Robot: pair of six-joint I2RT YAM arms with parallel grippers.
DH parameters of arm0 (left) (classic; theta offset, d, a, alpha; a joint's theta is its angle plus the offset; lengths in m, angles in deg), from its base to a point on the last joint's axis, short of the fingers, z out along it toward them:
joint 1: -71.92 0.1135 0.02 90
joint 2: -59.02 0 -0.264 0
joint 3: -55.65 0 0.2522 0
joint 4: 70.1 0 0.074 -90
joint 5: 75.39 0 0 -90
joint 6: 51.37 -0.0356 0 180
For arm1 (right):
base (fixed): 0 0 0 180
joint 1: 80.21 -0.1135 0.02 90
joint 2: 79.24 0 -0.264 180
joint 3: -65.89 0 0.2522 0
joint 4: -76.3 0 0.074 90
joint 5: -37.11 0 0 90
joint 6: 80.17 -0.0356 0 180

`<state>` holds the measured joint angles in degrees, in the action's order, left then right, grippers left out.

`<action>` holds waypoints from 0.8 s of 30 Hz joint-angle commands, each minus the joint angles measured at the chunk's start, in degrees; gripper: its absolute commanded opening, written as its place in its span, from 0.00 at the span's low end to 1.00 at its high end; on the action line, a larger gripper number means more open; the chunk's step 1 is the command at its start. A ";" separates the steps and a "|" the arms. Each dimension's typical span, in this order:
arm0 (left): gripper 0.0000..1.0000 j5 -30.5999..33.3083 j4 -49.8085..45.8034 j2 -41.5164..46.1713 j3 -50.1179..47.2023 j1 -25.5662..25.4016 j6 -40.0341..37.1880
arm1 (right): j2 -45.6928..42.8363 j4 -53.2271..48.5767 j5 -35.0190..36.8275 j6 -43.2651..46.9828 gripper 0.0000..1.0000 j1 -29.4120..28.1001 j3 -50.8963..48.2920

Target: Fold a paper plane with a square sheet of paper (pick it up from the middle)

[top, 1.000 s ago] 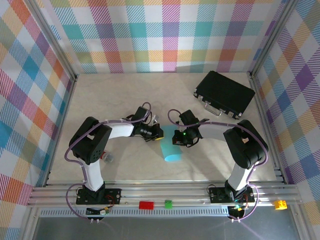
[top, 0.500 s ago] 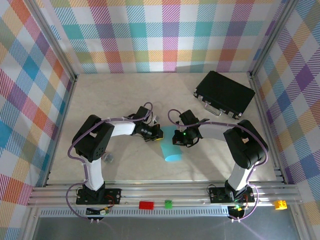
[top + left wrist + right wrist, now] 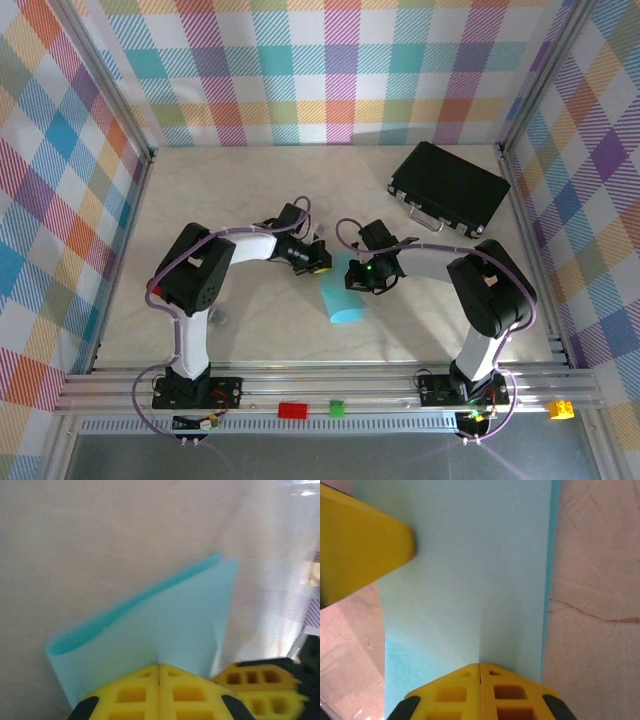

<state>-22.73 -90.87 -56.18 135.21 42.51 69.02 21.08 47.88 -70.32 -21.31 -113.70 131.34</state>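
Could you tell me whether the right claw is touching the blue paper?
Touching: the right wrist view shows the shut right claw pressing onto the folded blue paper.

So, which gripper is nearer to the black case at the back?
Right. The right gripper is on the blue paper, on the side toward the black case; the left gripper is across the paper, farther away.

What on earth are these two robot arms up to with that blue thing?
They are folding a light-blue sheet of paper in the middle of the table. It lies doubled over into a narrow strip, not yet a plane. The left fingers and right fingers, both closed, touch its far end, apparently pressing it flat. A black rectangular case sits apart.
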 commanded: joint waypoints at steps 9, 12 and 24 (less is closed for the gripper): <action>0.00 6.01 1.18 -2.56 -0.09 4.55 -1.05 | 1.49 -6.78 6.27 -1.12 0.00 0.36 -3.55; 0.00 7.82 0.69 -2.42 0.44 5.52 -0.47 | 1.32 -6.26 6.08 -1.52 0.00 0.38 -4.00; 0.01 10.48 -0.89 -0.63 2.89 7.17 5.09 | 1.22 -4.87 5.57 -2.76 0.00 0.36 -4.65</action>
<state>-18.93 -89.90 -56.75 136.93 47.77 72.34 20.31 49.89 -70.23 -23.27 -113.66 129.85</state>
